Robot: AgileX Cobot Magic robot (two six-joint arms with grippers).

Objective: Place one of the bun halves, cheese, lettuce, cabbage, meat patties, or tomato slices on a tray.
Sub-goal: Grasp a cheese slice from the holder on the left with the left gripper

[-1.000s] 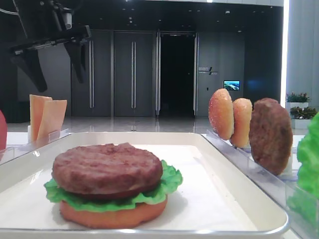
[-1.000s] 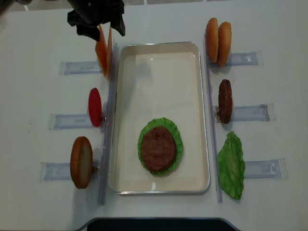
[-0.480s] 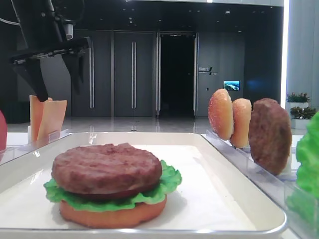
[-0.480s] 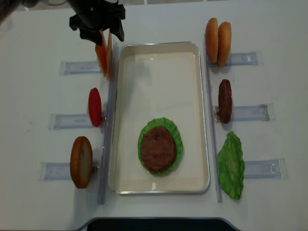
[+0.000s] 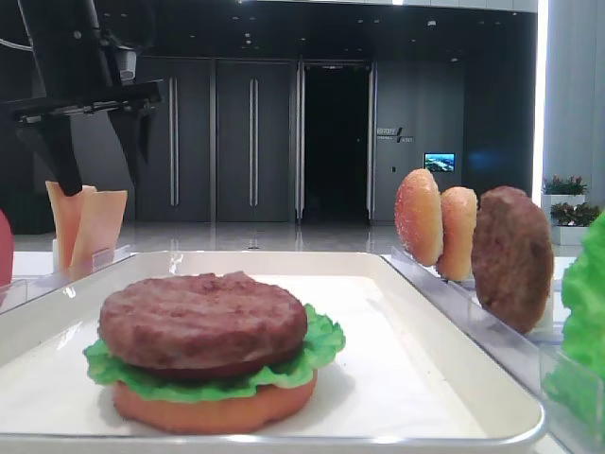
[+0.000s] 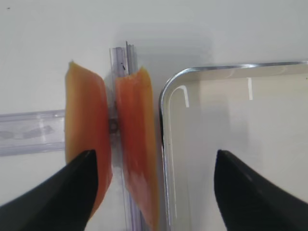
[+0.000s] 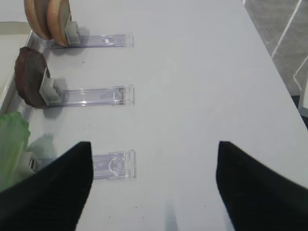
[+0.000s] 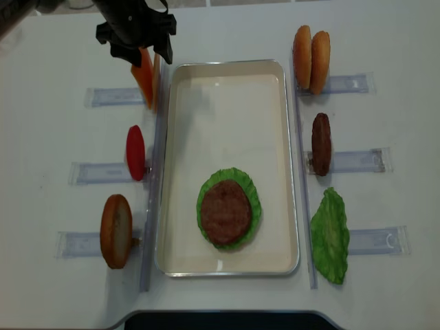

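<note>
Realsense overhead view is showing you the big picture first: the table is carrying the tray in the middle, with a half-built burger sitting at its near end, a meat patty on lettuce. Racks are flanking it: on the right, two bun halves, a spare patty and a loose lettuce leaf; on the left, a tomato slice and another bun half.

Your left claw is now sitting lower over the two cheese slices at the far left than it was a second ago, and its jaws are narrowing a little while staying spread. That is suggesting the cheese is the next layer, and that you are lining up a pinch, not yet gripping.

The left wrist view is giving you what the overhead one is hiding: both cheese slices are standing upright in their clear rack, just beside the tray's rim, with the left finger touching or overlapping the outer slice.

The right wrist view is showing your right claw hanging open and empty over bare table, close to the racks.
</note>
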